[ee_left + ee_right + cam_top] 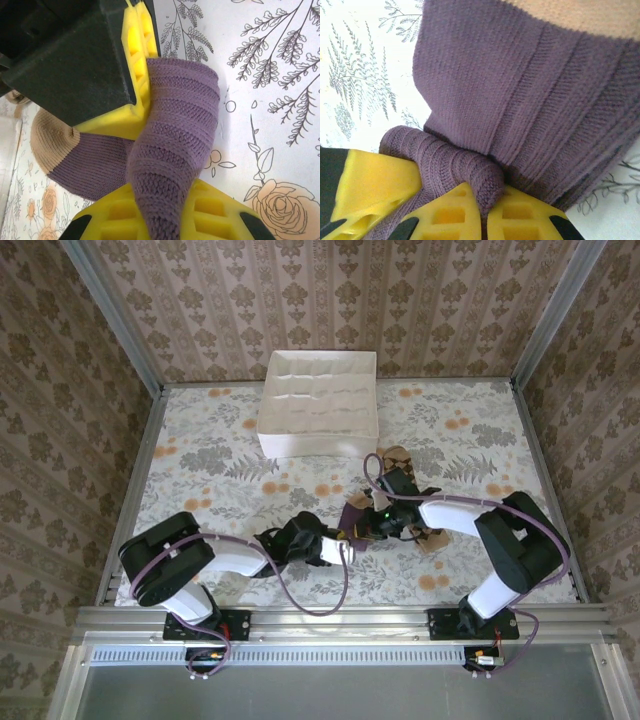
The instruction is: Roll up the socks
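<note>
The dark purple sock (356, 523) lies near the table's middle, pinched from both sides. My left gripper (344, 551) comes in from the left, and its yellow fingers are shut on the ribbed cuff (172, 150), which runs down between them at my left gripper (162, 212). The sock's tan toe (47, 142) rests on the cloth behind. My right gripper (485, 200) is shut on a rolled fold of the same cuff (452, 167), right next to the left gripper's finger (370, 185). The diamond-checked sock (398, 456) lies partly under my right arm.
A white open box (320, 405) stands at the back centre of the floral tablecloth (220, 480). Patterned walls close in the left, right and back sides. Both arms meet close together over the middle, with purple cables looping around them.
</note>
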Controlling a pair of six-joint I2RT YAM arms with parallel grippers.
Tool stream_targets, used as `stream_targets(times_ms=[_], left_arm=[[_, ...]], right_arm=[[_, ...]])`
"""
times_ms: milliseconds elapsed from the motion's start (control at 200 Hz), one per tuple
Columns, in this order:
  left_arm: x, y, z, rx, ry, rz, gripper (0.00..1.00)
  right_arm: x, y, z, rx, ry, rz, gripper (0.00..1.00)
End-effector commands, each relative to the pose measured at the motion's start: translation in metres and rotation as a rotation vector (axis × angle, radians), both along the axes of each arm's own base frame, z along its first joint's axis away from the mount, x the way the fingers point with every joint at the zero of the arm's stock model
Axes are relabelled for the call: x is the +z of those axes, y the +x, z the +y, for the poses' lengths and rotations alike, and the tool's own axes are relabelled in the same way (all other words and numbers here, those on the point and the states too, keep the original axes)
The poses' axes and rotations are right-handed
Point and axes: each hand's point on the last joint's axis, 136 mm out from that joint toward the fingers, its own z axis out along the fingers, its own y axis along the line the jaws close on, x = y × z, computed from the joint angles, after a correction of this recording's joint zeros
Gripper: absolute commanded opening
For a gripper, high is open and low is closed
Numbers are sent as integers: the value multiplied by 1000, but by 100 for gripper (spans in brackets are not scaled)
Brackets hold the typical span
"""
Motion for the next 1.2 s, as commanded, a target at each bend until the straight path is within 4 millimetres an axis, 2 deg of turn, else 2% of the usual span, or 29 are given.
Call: stream_targets(times_ms=[0, 130, 265, 435, 590, 760, 890, 1005, 1090, 1195], left_arm=[[-18, -6, 19, 4, 119, 71, 0], [-16, -12, 21, -15, 135, 102, 0], [-15, -18, 21, -30, 160, 137, 0], [-13, -28, 22, -59, 204, 195, 0], [-5, -48, 24, -114, 250, 330, 0], [8, -66, 27, -170, 287, 555, 0], [9, -67, 24, -165, 335, 673, 0], [4, -58, 19, -109, 360, 730, 0], [2, -52, 13, -70, 338, 773, 0], [3, -46, 7, -44, 308, 848, 0]], right_arm=[[-19, -27, -45, -32, -179, 74, 15], [-4, -8, -64, -105, -157, 29, 24], [-8, 7, -68, -104, -175, 37, 27], [-22, 27, -48, -87, -118, 69, 21], [-18, 39, -31, -57, -104, 46, 20], [-11, 44, -17, -14, -68, 13, 21], [-6, 44, 1, 31, -27, 0, 21], [-5, 43, 17, 59, -5, 14, 20], [0, 45, 16, 48, -28, 9, 20], [11, 53, 2, 7, -66, -42, 21]])
